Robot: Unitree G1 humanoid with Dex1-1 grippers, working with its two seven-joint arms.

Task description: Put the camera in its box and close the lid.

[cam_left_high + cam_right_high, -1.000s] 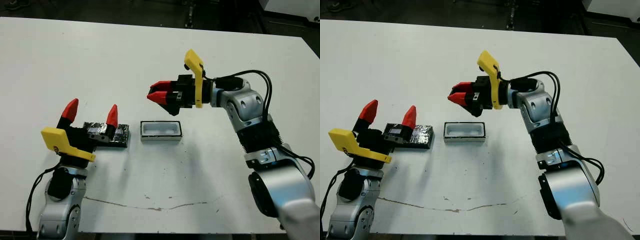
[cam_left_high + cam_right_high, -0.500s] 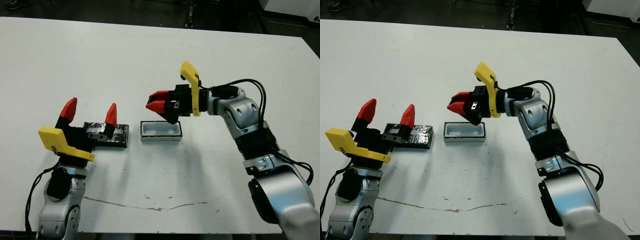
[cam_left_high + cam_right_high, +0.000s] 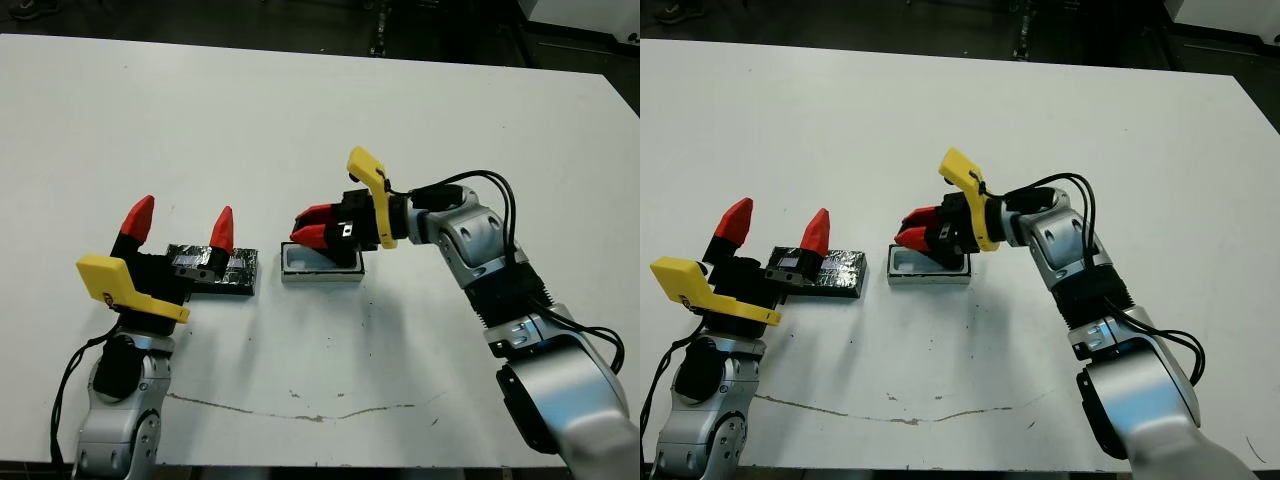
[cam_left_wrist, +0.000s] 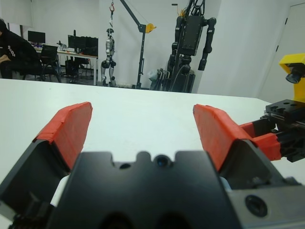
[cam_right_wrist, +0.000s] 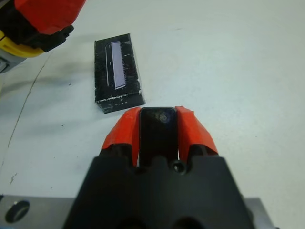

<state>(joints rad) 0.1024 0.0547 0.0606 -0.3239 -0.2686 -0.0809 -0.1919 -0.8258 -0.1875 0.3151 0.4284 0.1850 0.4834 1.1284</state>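
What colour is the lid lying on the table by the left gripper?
Glossy black with silvery reflective patches. The lid shows best in the right wrist view.

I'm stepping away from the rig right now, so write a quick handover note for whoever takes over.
Right gripper: shut on the small flat black camera, low over the small white rectangular box.
Left gripper: open, holding nothing, hovering at the flat glossy black lid.
Lid lies flat on the white table, just left of the box, apart from it.
Done: camera picked up and brought to the box.
Left: seat the camera in the box, release, then set the lid on the box.
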